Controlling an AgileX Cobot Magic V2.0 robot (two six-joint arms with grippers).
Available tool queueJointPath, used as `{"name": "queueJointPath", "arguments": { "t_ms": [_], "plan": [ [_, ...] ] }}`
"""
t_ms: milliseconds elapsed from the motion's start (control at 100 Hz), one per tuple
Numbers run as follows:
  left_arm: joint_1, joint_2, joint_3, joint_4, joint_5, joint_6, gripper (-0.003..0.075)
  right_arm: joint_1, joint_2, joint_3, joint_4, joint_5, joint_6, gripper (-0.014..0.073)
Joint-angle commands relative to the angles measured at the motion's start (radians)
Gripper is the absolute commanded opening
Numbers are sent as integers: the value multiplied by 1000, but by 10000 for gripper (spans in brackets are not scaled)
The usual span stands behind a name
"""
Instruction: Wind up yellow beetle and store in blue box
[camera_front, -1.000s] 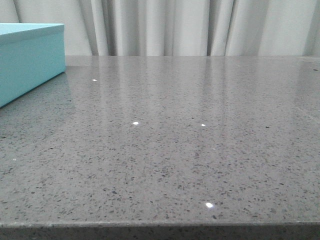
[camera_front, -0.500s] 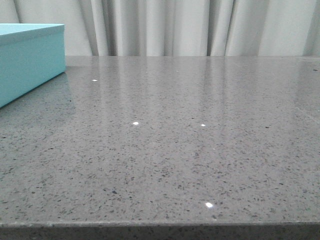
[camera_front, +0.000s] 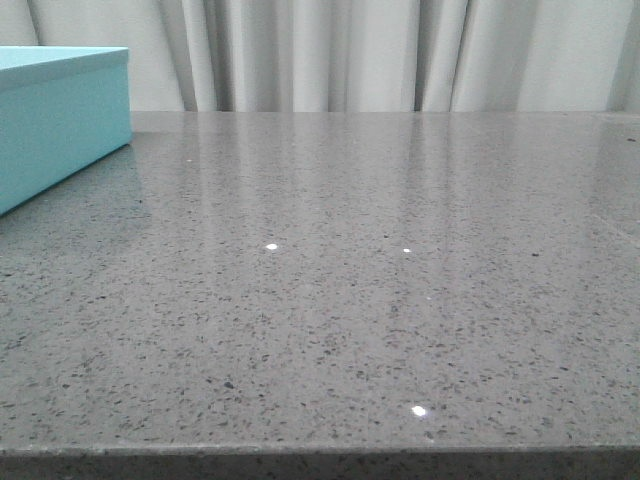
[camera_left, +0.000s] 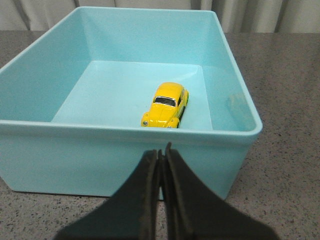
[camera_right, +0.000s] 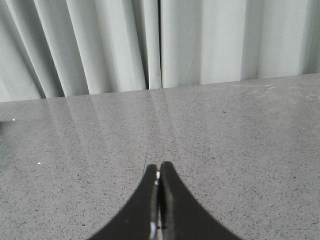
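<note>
The yellow beetle (camera_left: 166, 105) sat on the floor of the open blue box (camera_left: 235, 90), apart from its walls. Both the left gripper (camera_left: 161, 157) and right gripper (camera_right: 158, 175) were clenched on nothing. Little remained at risk: if wound, the car might roll against a wall.

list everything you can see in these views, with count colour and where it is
blue box: one, light turquoise, open top, on the table's left side
yellow beetle: one, glossy yellow with dark windows, on the box floor, toward one side wall
table: one, grey speckled stone, glossy
curtain: one, pale grey, pleated, behind the table
left gripper: one, black fingers closed together, empty, outside the box by its wall
right gripper: one, black fingers closed together, empty, over bare table
</note>
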Motion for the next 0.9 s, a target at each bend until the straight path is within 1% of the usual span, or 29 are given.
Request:
{"name": "queueJointPath", "arguments": {
  "t_ms": [0,420,690,750,840,890],
  "plan": [
    [-2,6,-25,-14,-78,4,-20,-1,13,-19,-26,-83,-11,-67],
    [-2,2,-6,-14,-82,4,-20,-1,13,-19,-26,-83,-11,-67],
    [-2,-125,92,-13,-87,4,-20,-1,13,-19,-26,-83,-11,-67],
    [-2,-158,125,-3,-111,4,-20,-1,13,-19,-26,-83,-11,-67],
    [-11,-212,189,74,-186,2,-20,-1,13,-19,-26,-83,-11,-67],
    [-19,-240,220,96,-221,-22,-20,-1,13,-19,-26,-83,-11,-67]
  ]
}}
